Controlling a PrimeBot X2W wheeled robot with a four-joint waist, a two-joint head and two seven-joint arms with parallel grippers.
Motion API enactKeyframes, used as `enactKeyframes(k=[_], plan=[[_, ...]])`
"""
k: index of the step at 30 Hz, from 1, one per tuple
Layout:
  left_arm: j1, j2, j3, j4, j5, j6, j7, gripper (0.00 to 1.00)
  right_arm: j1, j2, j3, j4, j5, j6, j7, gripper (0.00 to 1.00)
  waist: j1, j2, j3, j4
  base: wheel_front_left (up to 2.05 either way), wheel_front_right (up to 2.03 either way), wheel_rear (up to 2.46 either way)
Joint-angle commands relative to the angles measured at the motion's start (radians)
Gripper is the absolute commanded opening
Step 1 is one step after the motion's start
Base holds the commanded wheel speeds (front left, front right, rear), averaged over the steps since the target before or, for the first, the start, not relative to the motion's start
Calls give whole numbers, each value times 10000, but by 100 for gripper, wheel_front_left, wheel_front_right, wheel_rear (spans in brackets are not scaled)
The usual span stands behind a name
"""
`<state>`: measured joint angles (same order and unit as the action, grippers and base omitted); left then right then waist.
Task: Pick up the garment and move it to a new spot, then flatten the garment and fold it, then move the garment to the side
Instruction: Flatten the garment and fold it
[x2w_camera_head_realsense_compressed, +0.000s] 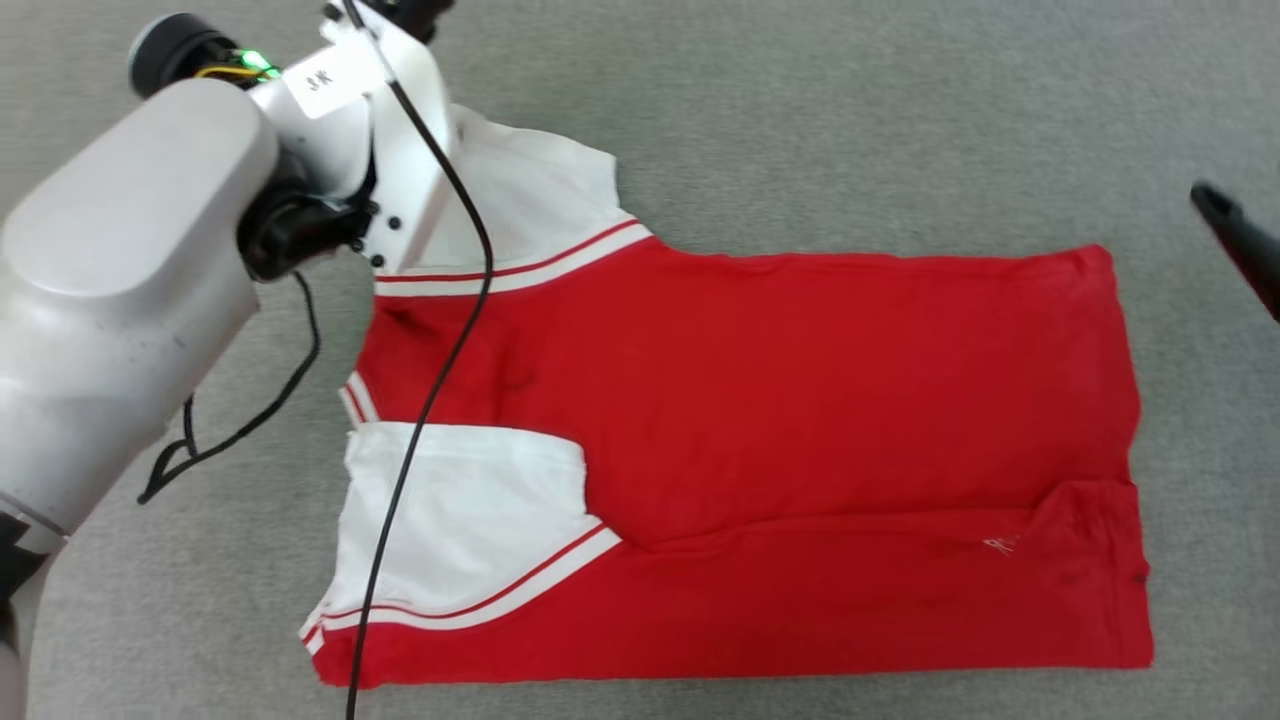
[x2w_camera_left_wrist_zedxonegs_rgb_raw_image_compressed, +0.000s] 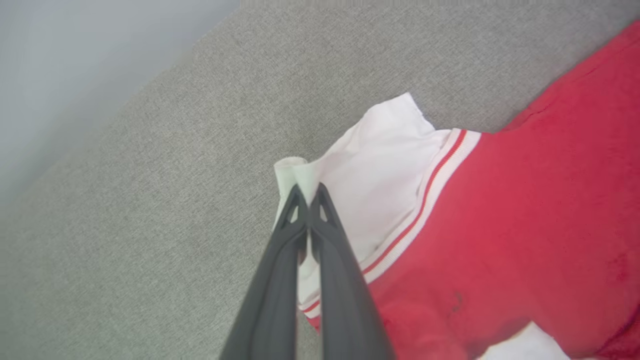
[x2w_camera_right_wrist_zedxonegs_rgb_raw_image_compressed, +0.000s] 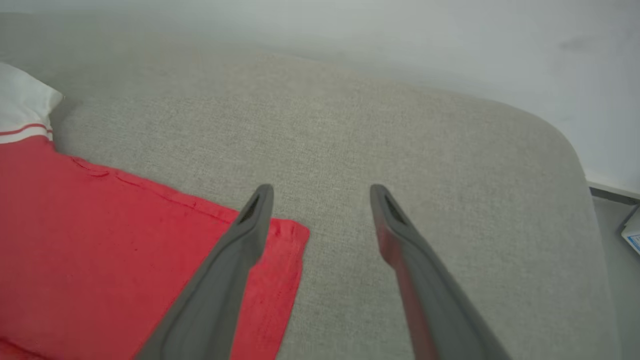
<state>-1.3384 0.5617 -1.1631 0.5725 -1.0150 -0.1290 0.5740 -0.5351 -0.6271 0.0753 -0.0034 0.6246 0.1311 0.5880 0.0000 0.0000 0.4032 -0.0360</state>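
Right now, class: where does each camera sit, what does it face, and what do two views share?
Head view: from the head, down onto the garment; left forearm shows.
Left wrist view: along the left tool, shut on the white sleeve.
Right wrist view: along the open right tool, past the hem.
Shared: head and left wrist views show that sleeve.

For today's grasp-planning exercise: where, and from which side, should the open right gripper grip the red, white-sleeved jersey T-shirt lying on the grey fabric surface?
Probably the far hem corner of the red jersey T-shirt, approached from the grey fabric surface beside it: it lies flat, both edges free, by the right gripper, while the left gripper pinches the far white sleeve.
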Motion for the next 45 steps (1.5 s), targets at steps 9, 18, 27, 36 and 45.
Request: enactKeyframes(k=[9,18,27,36,45], plan=[[-223,-61,-390,-752,201,-6,-623,0,-1161,-714,1086,961,1087,-8,4230,100,0,0,122,606,0,0,0],[-654,-211,-558,-1160,292,-5,-1088,0,-1861,49,1321,2321,526,-8,4955,100,0,0,670,1020,0,0,0],[-811,-236,-740,-1089,175,-6,-1405,0,-1169,502,2336,3722,512,-6,4259,29,0,0,943,1196,0,0,0],[-474,-174,-891,-784,-16,-6,-1741,0,-1555,33,2478,3576,1130,-8,1653,0,0,0,407,1032,0,0,0],[416,98,-1033,-861,-179,-7,-2067,0,-761,-350,3021,2994,1505,-8,-227,0,0,0,-723,924,0,0,0]])
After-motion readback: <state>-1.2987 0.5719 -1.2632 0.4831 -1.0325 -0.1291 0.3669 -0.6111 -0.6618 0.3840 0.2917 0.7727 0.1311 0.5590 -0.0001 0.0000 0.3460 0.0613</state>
